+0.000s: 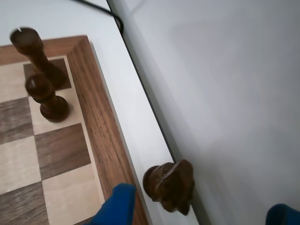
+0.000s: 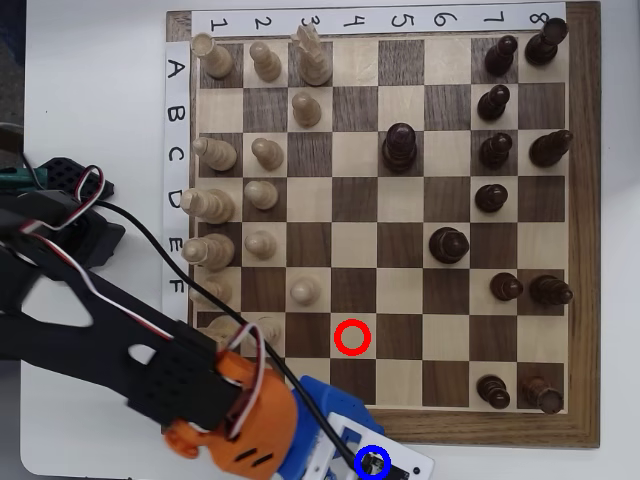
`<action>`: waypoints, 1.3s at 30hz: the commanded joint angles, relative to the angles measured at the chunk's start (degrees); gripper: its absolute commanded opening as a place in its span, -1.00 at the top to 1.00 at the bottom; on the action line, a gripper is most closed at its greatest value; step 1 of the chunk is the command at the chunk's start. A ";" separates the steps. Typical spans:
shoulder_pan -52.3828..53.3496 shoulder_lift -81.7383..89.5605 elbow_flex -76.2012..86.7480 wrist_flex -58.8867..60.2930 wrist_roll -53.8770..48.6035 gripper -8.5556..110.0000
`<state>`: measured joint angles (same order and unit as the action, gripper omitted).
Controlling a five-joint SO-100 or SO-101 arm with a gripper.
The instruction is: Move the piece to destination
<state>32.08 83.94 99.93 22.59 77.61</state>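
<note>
- Piece (image 1: 171, 185), dark brown, lies tipped on the white table (image 1: 140, 117) between the gripper's (image 1: 201, 211) blue fingertips, nearer the left one in the wrist view.
- Jaws stand apart, clamping nothing.
- Blue ring (image 2: 360, 462) circles the gripper tip in the overhead view.

White strips (image 2: 300, 22) edging the chessboard (image 2: 585, 250) read 1–8 and A–F.

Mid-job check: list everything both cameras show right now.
Chessboard: one, brown wood, on white table.
Pale pieces: about fourteen, board's left side in overhead view, some under arm.
Dark pieces: twelve, board's right half.
Off-board dark piece: one, on white table beside board's frame.
Blue ring: one, below board, over gripper tip.
Red ring: one, board's bottom centre.
Arm: black, lower left.
Gripper: blue fingers, open.
</note>
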 commanded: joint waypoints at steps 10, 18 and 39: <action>2.55 49.57 -7.29 24.26 -24.26 0.53; 23.73 60.12 -10.11 43.86 -44.12 0.70; 62.84 89.47 49.04 36.56 -73.65 0.86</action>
<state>85.17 159.52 131.92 63.72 13.71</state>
